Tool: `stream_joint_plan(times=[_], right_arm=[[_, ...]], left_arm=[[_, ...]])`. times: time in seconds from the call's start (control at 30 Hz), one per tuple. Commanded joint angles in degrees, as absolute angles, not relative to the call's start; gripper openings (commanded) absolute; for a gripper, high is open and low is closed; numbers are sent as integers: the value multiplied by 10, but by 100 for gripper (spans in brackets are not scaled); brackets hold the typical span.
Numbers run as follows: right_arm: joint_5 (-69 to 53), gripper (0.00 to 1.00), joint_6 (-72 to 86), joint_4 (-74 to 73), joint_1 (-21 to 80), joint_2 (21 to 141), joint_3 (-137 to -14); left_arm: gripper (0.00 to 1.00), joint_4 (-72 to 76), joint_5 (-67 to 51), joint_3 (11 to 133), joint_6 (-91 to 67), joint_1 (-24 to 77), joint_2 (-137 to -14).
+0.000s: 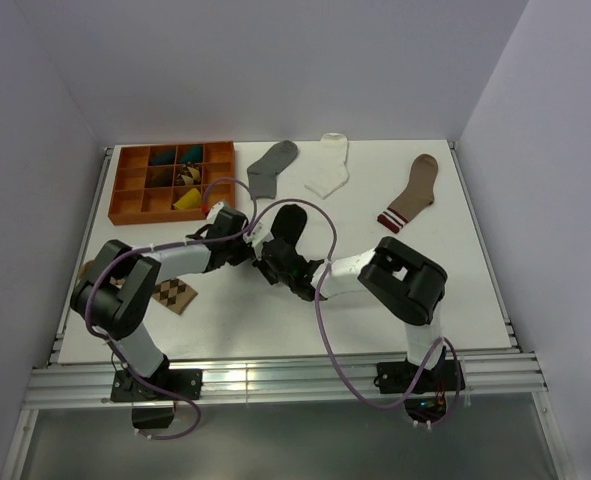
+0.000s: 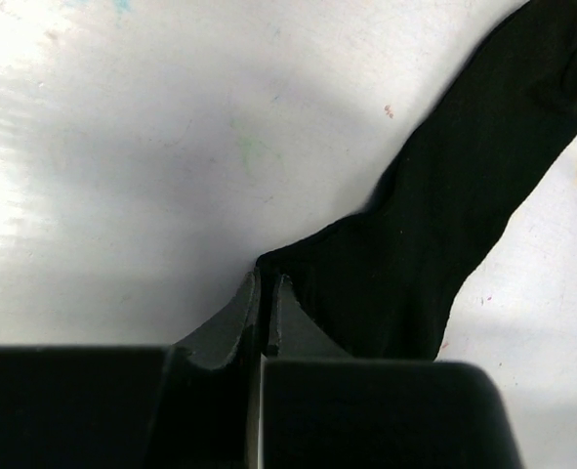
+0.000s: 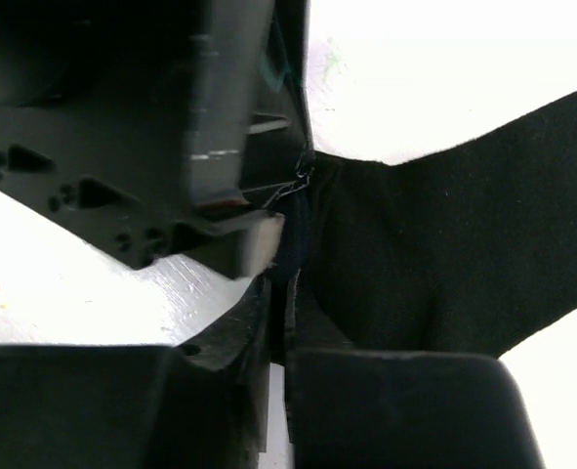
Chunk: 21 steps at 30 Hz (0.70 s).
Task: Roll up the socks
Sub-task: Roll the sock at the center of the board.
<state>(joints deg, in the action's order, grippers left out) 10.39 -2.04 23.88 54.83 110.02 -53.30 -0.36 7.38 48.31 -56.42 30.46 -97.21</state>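
Where the two arms converge near the middle of the worktop (image 1: 455,280), both sets of jaws bear on the black sock (image 1: 291,220). Left jaws: clenched on a corner of the sock's edge, with the fabric drawn to a small peak at the tips (left wrist view). Right jaws: closed just beside the left pair, gripping the same sock, with a fold of black cloth caught between the tips (right wrist view). The rest of the black sock lies flat on the worktop, stretching away from the arms toward the far side. The grey sock (image 1: 273,165) and the white sock (image 1: 329,165) lie flat near the far edge, side by side but apart, well away from both jaws. A brown sock with a striped cuff (image 1: 413,190) lies far right. A diamond-patterned sock (image 1: 175,296) lies partly beneath the left arm. An orange compartment tray (image 1: 135,216) occupies the far left corner.
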Motion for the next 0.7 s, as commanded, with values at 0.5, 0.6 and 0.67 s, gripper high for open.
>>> stream_joint_plan(times=[0.5,0.6,0.67], right_arm=[[-150,0,236,233,445,1049,-440],[-213,0,286,298,406,1050,-407],[-247,0,315,336,393,1057,-391]], left_arm=[[62,60,78,395,-634,303,-855],[61,85,60,374,-637,303,-849],[61,104,48,368,-639,303,-849]])
